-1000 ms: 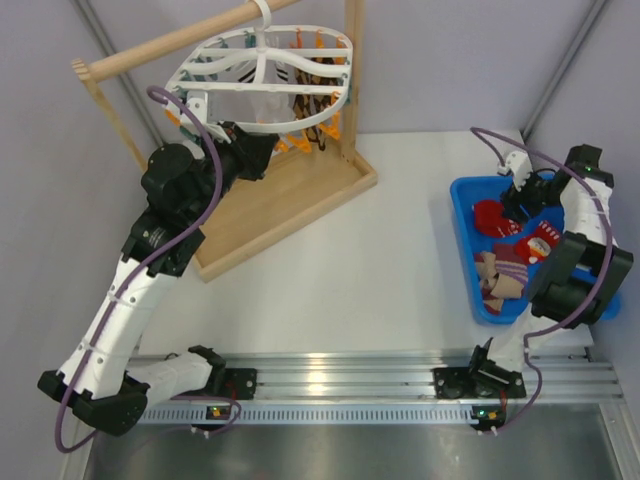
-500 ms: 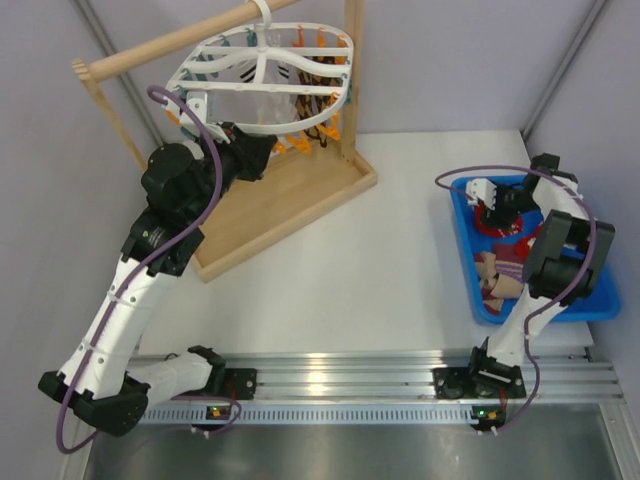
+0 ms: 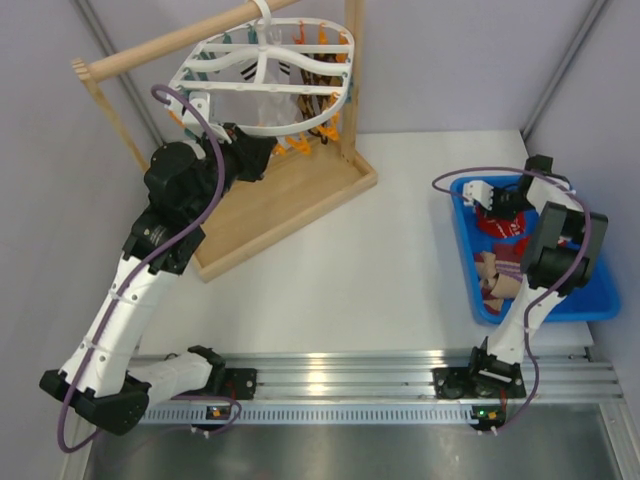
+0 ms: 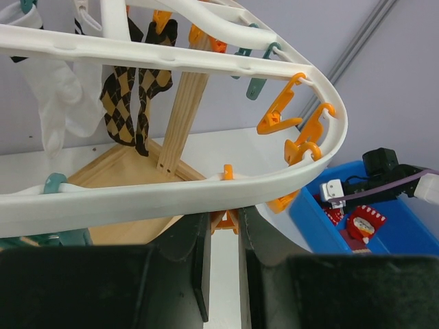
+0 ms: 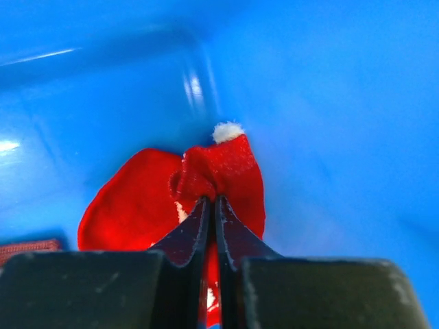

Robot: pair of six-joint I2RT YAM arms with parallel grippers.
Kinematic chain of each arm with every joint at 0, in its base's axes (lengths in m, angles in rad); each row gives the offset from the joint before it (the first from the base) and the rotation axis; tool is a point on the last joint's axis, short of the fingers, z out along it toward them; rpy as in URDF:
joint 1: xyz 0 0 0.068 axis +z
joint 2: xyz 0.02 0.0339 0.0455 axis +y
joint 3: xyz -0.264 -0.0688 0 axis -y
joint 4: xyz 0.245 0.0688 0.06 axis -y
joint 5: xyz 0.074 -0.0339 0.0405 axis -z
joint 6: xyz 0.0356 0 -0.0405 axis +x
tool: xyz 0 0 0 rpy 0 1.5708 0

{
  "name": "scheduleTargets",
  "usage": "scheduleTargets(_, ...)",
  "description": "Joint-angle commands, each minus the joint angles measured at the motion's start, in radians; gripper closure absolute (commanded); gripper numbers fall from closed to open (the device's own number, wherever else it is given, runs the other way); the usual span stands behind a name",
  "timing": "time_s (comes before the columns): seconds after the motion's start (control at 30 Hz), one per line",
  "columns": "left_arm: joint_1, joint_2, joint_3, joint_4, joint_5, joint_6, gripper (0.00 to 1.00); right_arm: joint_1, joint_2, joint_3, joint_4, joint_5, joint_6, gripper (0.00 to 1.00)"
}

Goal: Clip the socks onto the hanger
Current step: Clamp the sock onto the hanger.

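At 3 o'clock on the bench, the right claw (image 5: 211, 204) is down in the blue bin (image 3: 592, 302), pinching only a thin fold of a red sock (image 5: 230, 171); so shallow a bite could slip on lifting, or drag the neighbouring socks (image 3: 500, 275) out. At 11 o'clock the left claw (image 4: 223, 218) nips an orange clip (image 4: 223, 223) under the hanger (image 4: 171, 58), which may swing

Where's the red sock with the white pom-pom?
Overhead view, right side: red fabric sock at the blue plastic bin's far end, pinched by the right gripper.
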Motion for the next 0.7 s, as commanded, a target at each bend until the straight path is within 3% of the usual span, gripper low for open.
scheduleTargets(0.0,0.014,0.015,-0.006,0.030,-0.020,-0.005,1.00,0.007,-0.040,0.046,0.011,-0.027,0.017,1.00)
scheduleTargets(0.2,0.014,0.013,-0.007,0.035,-0.009,-0.012,1.00,-0.028,-0.169,0.082,-0.030,-0.158,0.130,1.00)
scheduleTargets(0.4,0.014,0.018,-0.003,0.044,0.000,-0.021,1.00,-0.062,-0.324,0.157,-0.078,-0.333,0.359,1.00)
scheduleTargets(0.57,0.014,0.021,0.003,0.059,0.011,-0.035,1.00,-0.056,-0.480,0.147,0.041,-0.484,0.753,1.00)
scheduleTargets(0.67,0.014,0.023,0.003,0.068,0.048,-0.051,1.00,-0.013,-0.585,0.081,0.257,-0.541,1.062,1.00)
